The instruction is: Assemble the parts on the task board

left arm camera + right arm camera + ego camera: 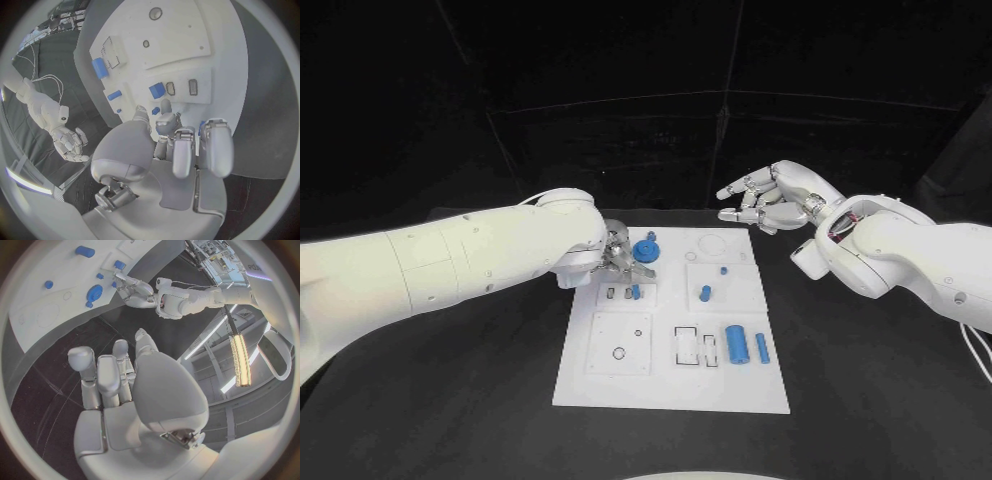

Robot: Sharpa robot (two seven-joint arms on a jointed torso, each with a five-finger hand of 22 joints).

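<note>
Progress: While several blue parts lie loose on the task board (pixel 589 385), I judge the assembly only partly done; a round blue part (pixel 646 247) at the far left seems seated, and a small blue part (pixel 636 291) stands in a slot just near of it.
Left to do: a fat blue cylinder (pixel 736 346) and a thin blue peg (pixel 763 348) lie on their sides at the near right, beside an unfilled rectangular slot (pixel 687 344); a short blue piece (pixel 705 294) lies in the middle, and a tiny blue piece (pixel 726 269) sits just far of it.
Open seats: a small hole (pixel 617 352) in the near left plate and a ring outline (pixel 711 244) at the far right hold nothing.
Left hand: the left hand (pixel 620 258) hangs over the far left of the board, fingers curled downward beside the slot; in the left wrist view its fingertips (pixel 164 107) point at the blue piece (pixel 157 90) in the slot, and I cannot tell whether they grip anything.
Right hand: the right hand (pixel 773 200) hovers off the far right corner of the board, fingers loosely spread, holding nothing.
Next: probably seating the slot piece, then the loose cylinders.
</note>
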